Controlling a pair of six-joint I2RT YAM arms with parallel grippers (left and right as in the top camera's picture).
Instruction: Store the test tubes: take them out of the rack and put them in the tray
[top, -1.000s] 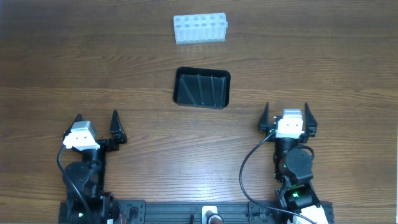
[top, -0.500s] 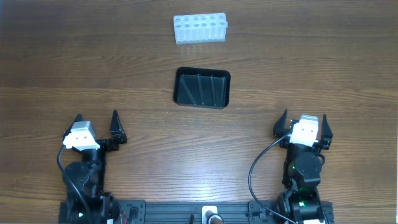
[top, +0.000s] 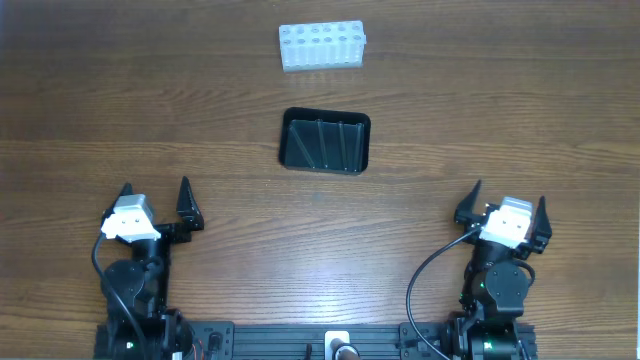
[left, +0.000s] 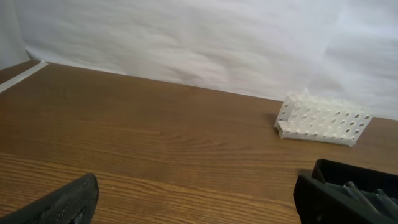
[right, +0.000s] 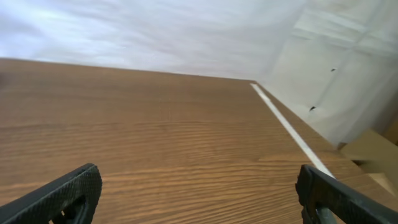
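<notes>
Right gripper (top: 510, 192) swung out right, back toward base; left gripper (top: 156, 184) unmoved. Both claws apart, empty. Tubes (top: 325, 140) lie in tray (top: 283, 150); rack (top: 322, 47) beyond it, looks emptied. Likely parking step: retract smoothly, stay well clear of tray, settle level with left.

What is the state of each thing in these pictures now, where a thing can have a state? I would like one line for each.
rack: upright, no tubes seen sticking out of it.
tray: right way up, holding tubes.
test tubes: lying side by side in the tray.
left gripper: open, holding nothing.
right gripper: open, holding nothing.
</notes>
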